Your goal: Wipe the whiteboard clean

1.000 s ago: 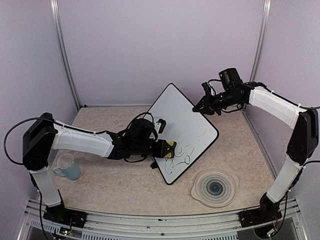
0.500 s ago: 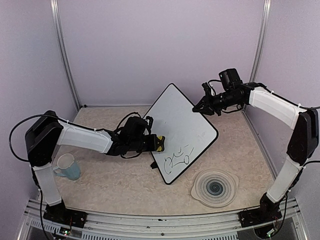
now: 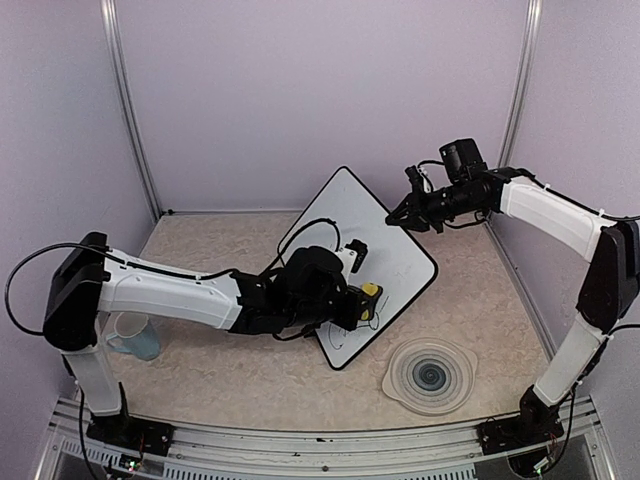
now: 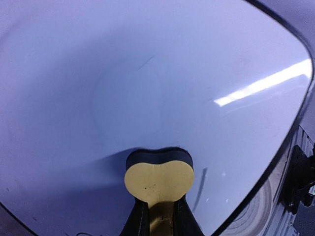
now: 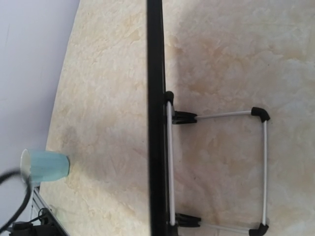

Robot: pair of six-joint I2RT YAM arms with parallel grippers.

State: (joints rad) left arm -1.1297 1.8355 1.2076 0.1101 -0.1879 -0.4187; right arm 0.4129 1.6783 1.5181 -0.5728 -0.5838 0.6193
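The whiteboard leans tilted on its wire stand in the middle of the table. A yellow eraser with a dark felt face is pressed on the board's lower part, and my left gripper is shut on it. In the left wrist view the eraser lies flat against the whiteboard, with a short black marker stroke just to its right. My right gripper is shut on the board's upper right edge. The right wrist view shows that black frame edge-on.
A round ribbed plate lies on the table right of the board's lower corner, and its rim shows past the frame. A pale blue cup stands at the near left. Walls and metal posts close in the back and sides.
My left gripper slid the eraser left to the board's edge, then back right across the lower marks. Fewer marker lines show now. The right arm has not moved.
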